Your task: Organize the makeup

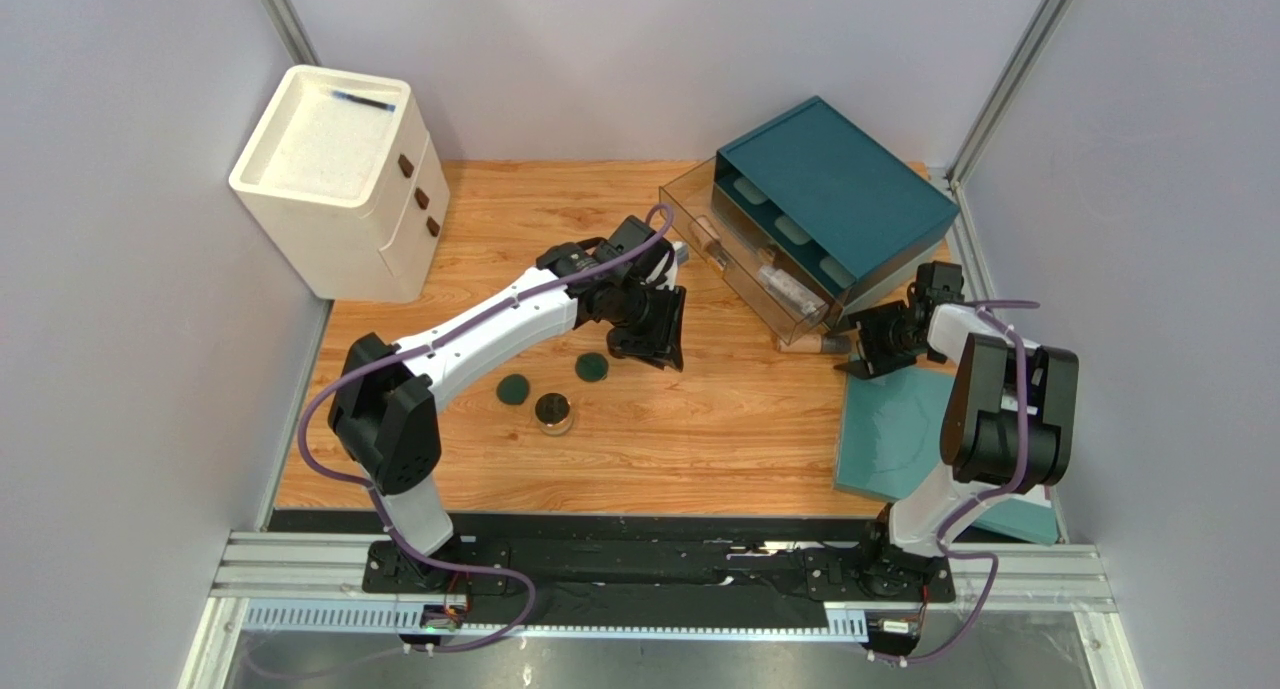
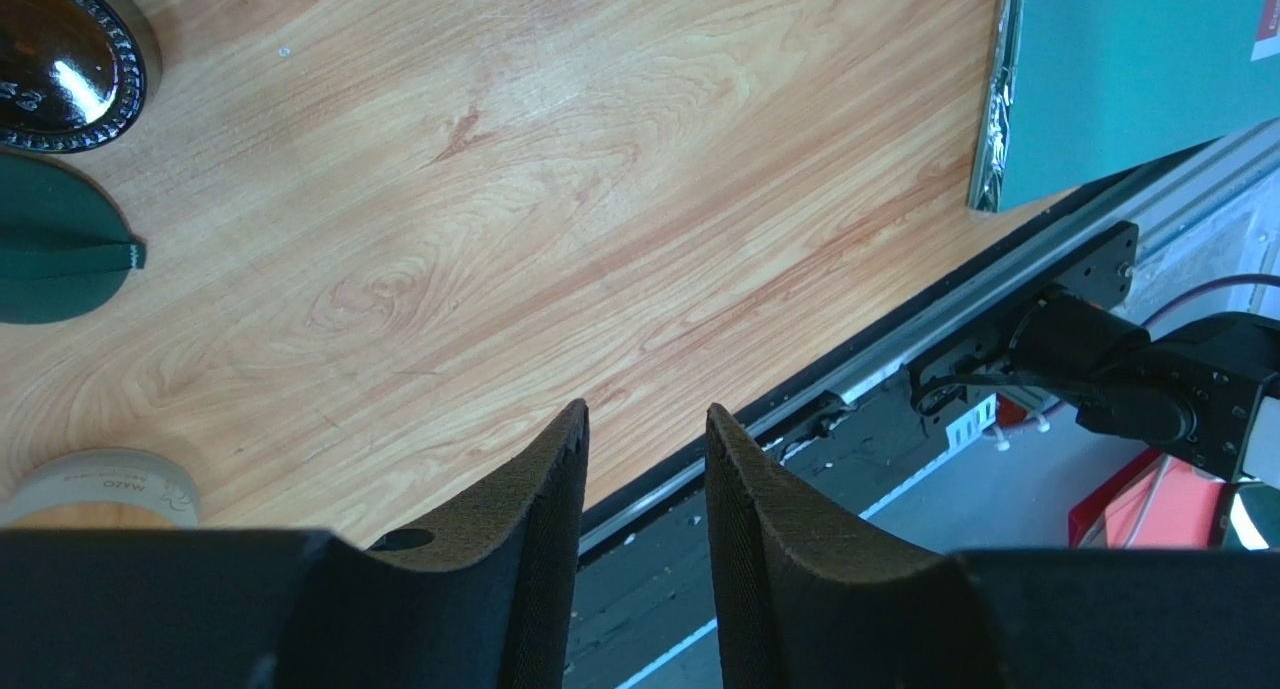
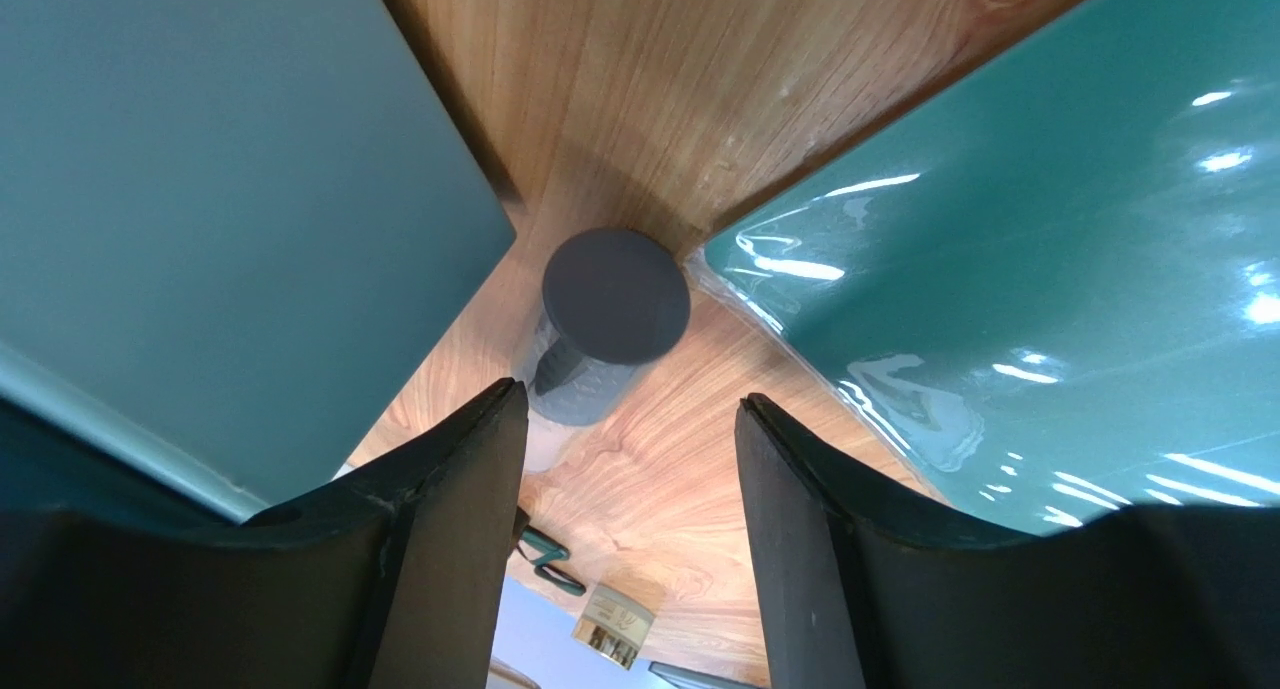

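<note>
Two dark green round discs [image 1: 514, 391] [image 1: 592, 368] and a dark round jar [image 1: 556, 413] lie on the wooden table left of centre. My left gripper [image 1: 654, 329] hovers just right of them, open and empty [image 2: 646, 412]. The left wrist view shows the jar [image 2: 60, 52] and one disc [image 2: 53, 262] at its left edge. My right gripper [image 1: 872, 344] is open and empty [image 3: 631, 397]. It sits in front of a small bottle with a dark grey cap [image 3: 616, 299] between the teal drawer box and a teal mat, not touching it.
The teal drawer box [image 1: 834, 194] stands at the back right with a clear drawer [image 1: 721, 217] pulled out, holding a pale item. A white drawer cabinet [image 1: 323, 179] stands back left. A teal mat [image 1: 902, 434] lies front right. A pale round container [image 2: 98, 487] shows beside my left fingers.
</note>
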